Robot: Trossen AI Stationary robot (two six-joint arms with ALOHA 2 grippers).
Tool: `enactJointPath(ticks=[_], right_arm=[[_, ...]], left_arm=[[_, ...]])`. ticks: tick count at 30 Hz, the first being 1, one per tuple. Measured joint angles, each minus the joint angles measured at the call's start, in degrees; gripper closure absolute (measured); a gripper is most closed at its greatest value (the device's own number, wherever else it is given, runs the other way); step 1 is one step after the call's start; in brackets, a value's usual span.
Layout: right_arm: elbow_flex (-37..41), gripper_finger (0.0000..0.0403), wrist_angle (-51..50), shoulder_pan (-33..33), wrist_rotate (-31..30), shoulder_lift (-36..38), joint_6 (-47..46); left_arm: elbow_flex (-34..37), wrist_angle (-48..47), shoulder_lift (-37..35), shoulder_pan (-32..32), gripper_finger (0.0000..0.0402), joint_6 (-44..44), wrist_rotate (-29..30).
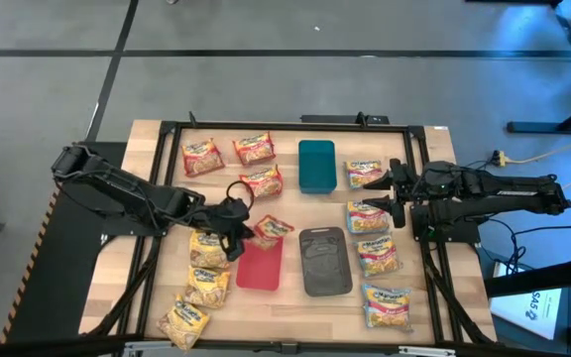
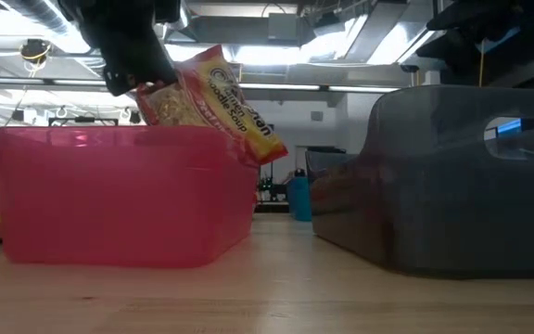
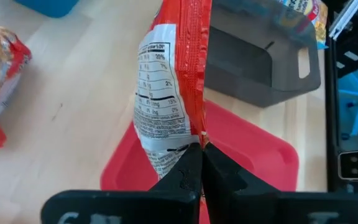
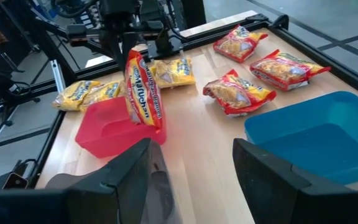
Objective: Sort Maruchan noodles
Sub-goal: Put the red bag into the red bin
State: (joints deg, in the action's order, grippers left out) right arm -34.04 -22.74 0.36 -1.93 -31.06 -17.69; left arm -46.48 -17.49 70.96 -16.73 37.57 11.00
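My left gripper (image 1: 234, 220) is shut on a red Maruchan noodle packet (image 1: 271, 230) over the pink tray (image 1: 259, 270). In the low view the packet (image 2: 216, 97) slants above the tray's rim (image 2: 123, 134). More red packets (image 1: 254, 149) lie flat at the far left. Yellow ones (image 1: 206, 286) lie at the near left and blue-and-pink ones (image 1: 377, 256) along the right. My right gripper (image 1: 390, 195) waits open at the right and touches nothing; its fingers (image 4: 135, 180) frame the right wrist view. My left gripper pinches the packet's crimped edge seam (image 3: 194, 137) between its two shut fingers (image 3: 185, 177). The fingers slant down from the table's left side. The packet stands on edge beyond them, tilted, over the pink tray (image 4: 114, 127). Whether its lower end (image 4: 151, 127) touches the tray I cannot tell.
A grey tray (image 1: 324, 260) stands right of the pink one, and a teal tray (image 1: 316, 165) lies at the far middle. A black frame (image 1: 266, 127) runs round the work area. Bare wood shows between the trays and the near edge.
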Motion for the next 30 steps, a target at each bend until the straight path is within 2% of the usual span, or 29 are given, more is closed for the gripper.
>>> enactJointPath(ticks=[5, 17, 30], right_arm=[[0.0, 0.0178, -0.07, 0.0, 0.02, -0.01, 0.0], [0.0, 0.0178, -0.21, 0.02, 0.02, -0.01, 0.17], [0.0, 0.0178, -0.39, 0.02, 0.04, 0.01, 0.17]], left_arm=[[0.0, -0.4, 0.0, 0.11, 0.0392, -1.75, 1.89], [-0.02, 0.96, 4.89, 0.09, 0.0318, -2.11, 1.0], [-0.02, 0.51, 6.51, 0.48, 0.0307, -0.81, 1.49]])
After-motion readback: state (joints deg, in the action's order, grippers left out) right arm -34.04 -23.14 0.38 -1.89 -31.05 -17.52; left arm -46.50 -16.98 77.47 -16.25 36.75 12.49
